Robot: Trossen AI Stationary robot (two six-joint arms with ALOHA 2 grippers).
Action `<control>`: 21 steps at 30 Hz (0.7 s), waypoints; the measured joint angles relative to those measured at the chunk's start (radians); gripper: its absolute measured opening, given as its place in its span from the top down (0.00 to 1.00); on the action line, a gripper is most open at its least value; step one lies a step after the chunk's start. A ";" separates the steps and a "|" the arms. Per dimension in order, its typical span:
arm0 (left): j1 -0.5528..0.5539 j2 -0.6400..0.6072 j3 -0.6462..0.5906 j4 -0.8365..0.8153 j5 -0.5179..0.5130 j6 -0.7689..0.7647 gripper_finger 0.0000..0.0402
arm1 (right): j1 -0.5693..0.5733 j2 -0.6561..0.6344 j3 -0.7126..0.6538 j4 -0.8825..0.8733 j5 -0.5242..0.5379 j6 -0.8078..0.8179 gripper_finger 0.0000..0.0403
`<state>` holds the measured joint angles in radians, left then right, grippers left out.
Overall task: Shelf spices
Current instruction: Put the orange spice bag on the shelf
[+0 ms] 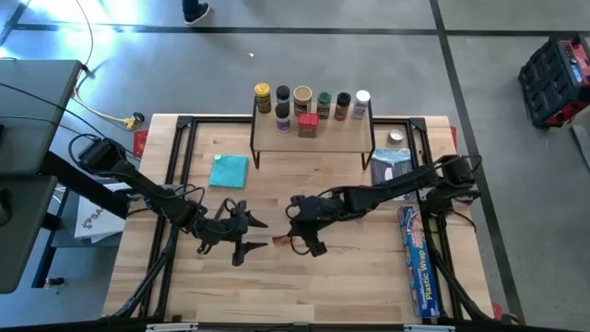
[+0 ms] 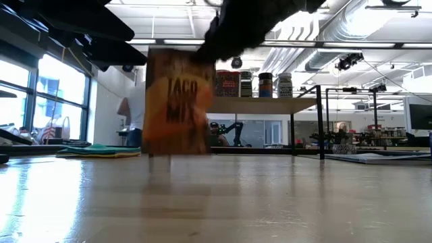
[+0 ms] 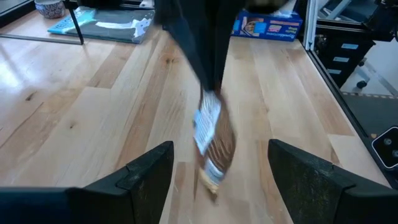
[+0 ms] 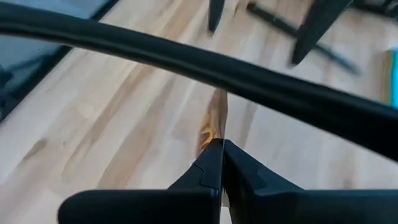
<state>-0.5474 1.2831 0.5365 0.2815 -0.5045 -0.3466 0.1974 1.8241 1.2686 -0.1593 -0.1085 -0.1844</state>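
A: Item one, the packet (image 2: 177, 104). Where do we list it?

B: Upright mid-worktop (image 1: 350, 277), well short of the shelf (image 1: 313, 140). Our right gripper (image 4: 221, 163) has its fingers pressed together on the packet's top edge, pinching it thin so it hangs free to carry.

A: And the left gripper (image 3: 219, 163)?

B: Fingers spread, holding nothing, just beside the packet; we judge it is waiting.

A: The jars (image 1: 312, 101)?

B: Already lined along the shelf's back with the red box (image 1: 307, 124), leaving the front bare.
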 joint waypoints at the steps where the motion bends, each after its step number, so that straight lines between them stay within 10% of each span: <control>1: 0.000 0.000 0.000 0.000 0.000 0.000 0.36 | 0.000 -0.018 0.000 -0.001 0.001 0.000 1.00; 11: 0.000 0.000 0.000 0.000 0.000 0.000 0.36 | -0.100 -0.331 0.000 -0.240 0.076 -0.044 1.00; 21: 0.005 0.000 0.000 0.002 -0.004 0.008 0.36 | -0.443 -0.517 0.000 -0.397 0.083 -0.139 1.00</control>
<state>-0.5424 1.2828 0.5365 0.2833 -0.5086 -0.3385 -0.2458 1.3067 1.2690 -0.5559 -0.0252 -0.3233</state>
